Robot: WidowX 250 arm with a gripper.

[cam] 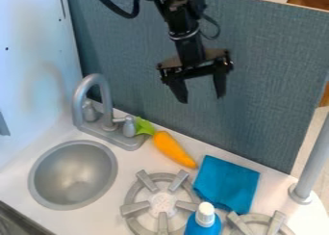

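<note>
Fingers (pixel 220 84) are standing released, spread wide apart and pointing down with nothing between them, as the gripper (pixel 202 99) is hanging well above the counter (pixel 128 164), in front of the dark blue-green panel (pixel 276 84). Below it, the orange toy carrot (pixel 170 148) is lying on the counter at a slant, near the foot of the panel. Its green leafy end is pointing toward the gray faucet (pixel 107 104), right beside the knob (pixel 129 126) nearer the carrot, though whether they are touching is something I cannot tell. Its narrow tip is pointing toward the blue cloth (pixel 225 183), which is lying just beyond that tip. Between the sink bowl (pixel 70 174) and the cloth, a gray burner (pixel 134 208) is sitting close to the carrot's tip. A blue bottle with a white cap (pixel 205 222) is standing upright by the cloth's near edge, partly hiding that burner. Another burner (pixel 276 223) is showing at the bottom edge, and a gray post (pixel 316 159) is rising from the counter at the right.
</note>
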